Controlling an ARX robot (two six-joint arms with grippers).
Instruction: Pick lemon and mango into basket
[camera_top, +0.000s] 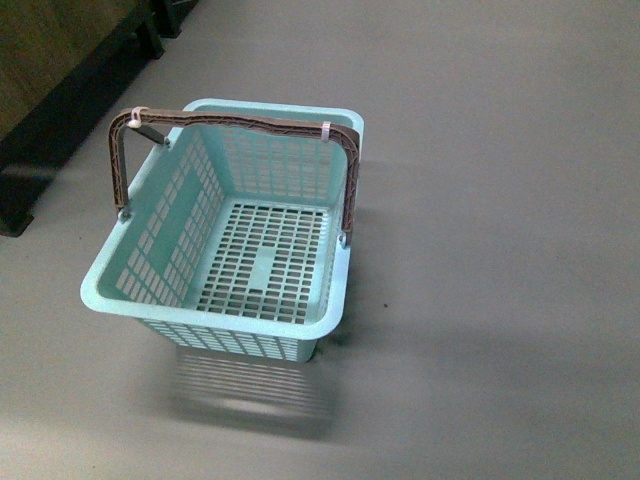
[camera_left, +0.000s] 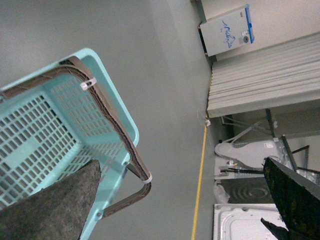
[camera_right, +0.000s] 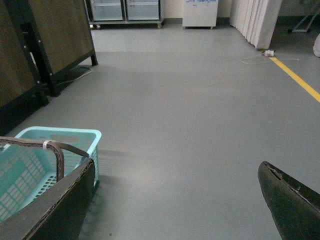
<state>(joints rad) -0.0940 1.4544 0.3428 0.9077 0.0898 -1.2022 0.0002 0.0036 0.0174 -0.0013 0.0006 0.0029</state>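
— How is the left tool (camera_left: 181, 165) shown?
— It is seen only from its own wrist camera. Its two fingers (camera_left: 50, 210) are spread wide apart; one is faced with grey padding, the other is dark and rough.
— And the right tool (camera_right: 176, 167)?
— Much the same is seen: both dark fingertips (camera_right: 292, 200) are held far apart, with pale worn edges.
— Can the pose of the arms be told?
— It cannot; only the fingers are caught.
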